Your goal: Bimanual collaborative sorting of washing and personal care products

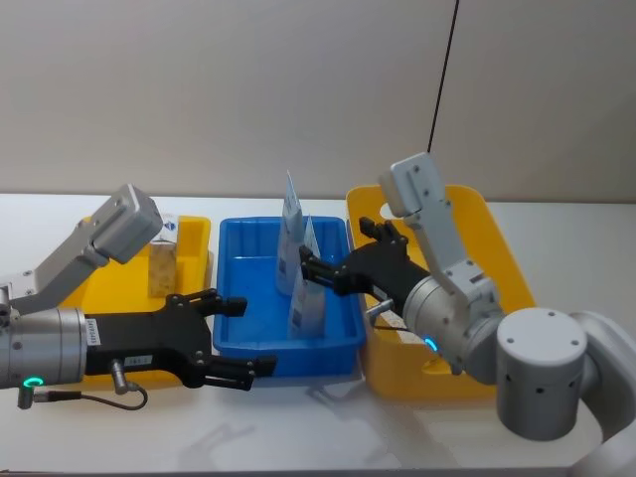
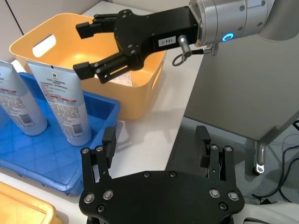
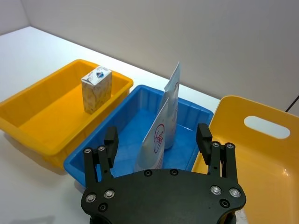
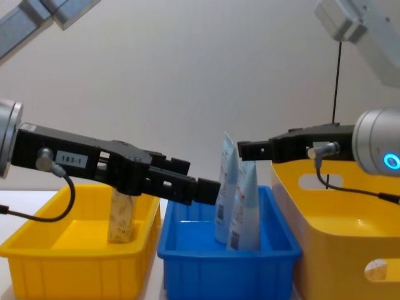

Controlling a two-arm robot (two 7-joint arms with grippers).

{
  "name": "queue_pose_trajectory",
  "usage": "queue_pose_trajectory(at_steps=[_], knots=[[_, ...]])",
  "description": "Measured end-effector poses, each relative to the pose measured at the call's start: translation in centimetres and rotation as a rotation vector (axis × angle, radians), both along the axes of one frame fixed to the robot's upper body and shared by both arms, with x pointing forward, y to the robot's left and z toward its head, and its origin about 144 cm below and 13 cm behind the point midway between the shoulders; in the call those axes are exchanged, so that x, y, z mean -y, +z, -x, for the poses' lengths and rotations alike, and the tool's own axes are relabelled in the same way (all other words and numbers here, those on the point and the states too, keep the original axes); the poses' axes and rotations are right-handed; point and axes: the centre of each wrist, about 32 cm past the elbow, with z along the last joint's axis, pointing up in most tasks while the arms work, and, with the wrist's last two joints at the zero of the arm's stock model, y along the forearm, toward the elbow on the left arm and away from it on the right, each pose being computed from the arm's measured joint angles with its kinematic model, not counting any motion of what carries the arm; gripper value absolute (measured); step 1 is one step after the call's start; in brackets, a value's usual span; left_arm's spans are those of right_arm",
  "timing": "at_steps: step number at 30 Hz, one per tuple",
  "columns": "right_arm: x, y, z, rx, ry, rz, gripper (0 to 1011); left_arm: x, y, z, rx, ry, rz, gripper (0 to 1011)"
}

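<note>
Two tubes, one carton, three bins.

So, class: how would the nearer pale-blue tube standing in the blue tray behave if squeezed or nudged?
The nearer squeeze tube stands on its narrow end in the blue tray, flat crimp uppermost, so a nudge would probably tip it. That thin crimped top suggests soft walls that may dent under grip. Its smooth skin could be slippery.

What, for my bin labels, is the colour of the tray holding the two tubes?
The tray is blue, clearest in the right wrist view.
</note>
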Motion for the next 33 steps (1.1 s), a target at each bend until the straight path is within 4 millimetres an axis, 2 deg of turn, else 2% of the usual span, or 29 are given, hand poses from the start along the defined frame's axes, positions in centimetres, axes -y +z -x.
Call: queue_pose_trajectory(at_steps=[33], knots=[[-3.0,-2.5,-1.3,-0.027,-0.014,0.079,1004,0.0,0.0,0.0,0.000,0.000,0.000,1002]])
